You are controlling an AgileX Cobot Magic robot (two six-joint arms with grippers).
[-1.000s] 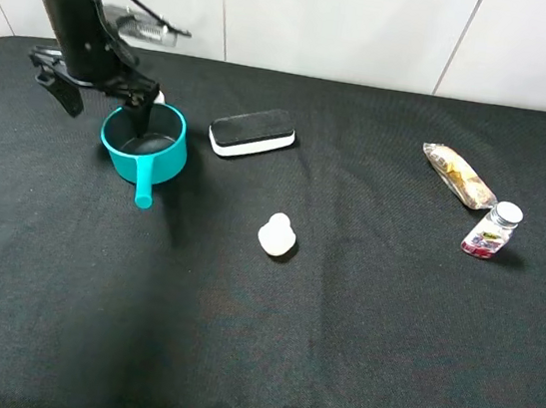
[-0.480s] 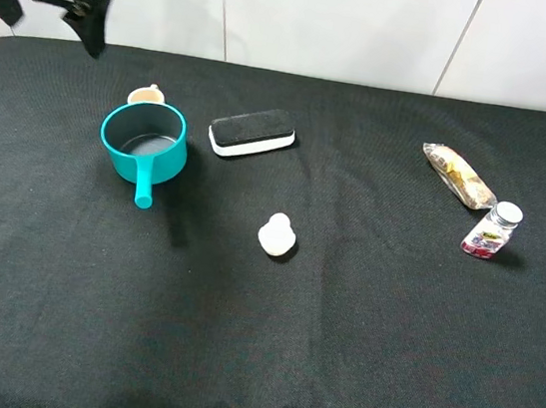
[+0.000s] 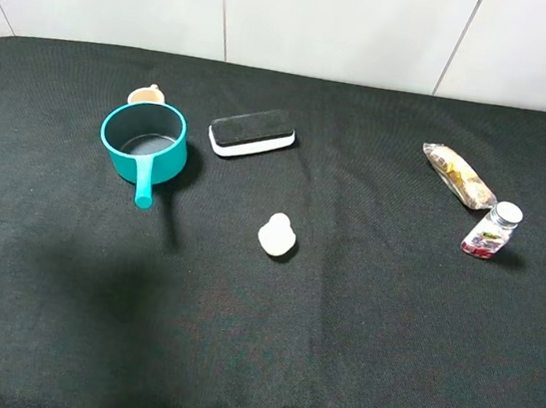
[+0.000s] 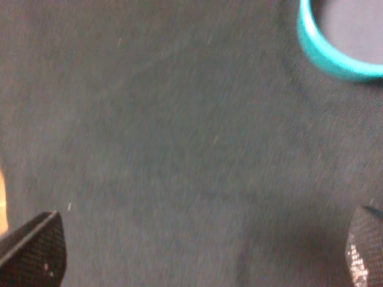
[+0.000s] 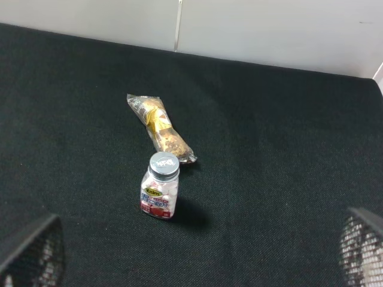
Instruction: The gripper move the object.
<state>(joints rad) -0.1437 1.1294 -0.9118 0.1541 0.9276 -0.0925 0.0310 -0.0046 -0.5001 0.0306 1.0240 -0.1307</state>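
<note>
The saucepan (image 3: 143, 141) sits on the counter (image 3: 338, 323) just left of the eraser (image 3: 252, 132). Rigid, probably light; its handle (image 3: 144, 185) suits gripping. The left gripper (image 4: 203, 251) is spread wide, empty.

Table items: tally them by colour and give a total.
Teal: 1, the pan
Beige: 1, the cup
Black and white: 1, the eraser
White: 1, the small white object
Clear with grey cap: 1, the bottle
Golden-brown: 1, the snack packet
Total: 6
</note>
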